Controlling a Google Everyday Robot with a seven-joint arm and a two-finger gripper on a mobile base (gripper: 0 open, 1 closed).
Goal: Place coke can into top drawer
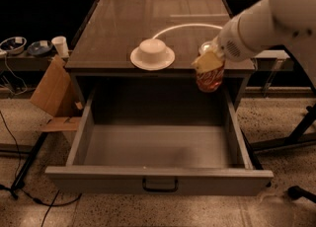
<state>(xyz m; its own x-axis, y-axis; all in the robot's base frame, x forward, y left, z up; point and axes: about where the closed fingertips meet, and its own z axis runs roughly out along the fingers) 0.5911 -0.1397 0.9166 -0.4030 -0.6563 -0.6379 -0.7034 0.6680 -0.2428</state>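
Note:
The red coke can [210,79] with white script hangs upright in the air over the back right part of the open top drawer [158,179], just in front of the cabinet top's front edge. My gripper [209,62] is shut on the coke can's upper half, with a yellowish finger pad [205,62] pressed on its front. The white arm comes in from the upper right. The grey drawer is pulled fully out and its inside holds nothing. A small dark handle [160,186] sits at the centre of its front panel.
A white upturned bowl on a plate [152,54] stands near the front edge of the dark cabinet top [123,18]. A white cable [182,26] curves behind it. A cardboard piece [53,90] leans at the cabinet's left. A dark stand's legs [296,137] are at the right.

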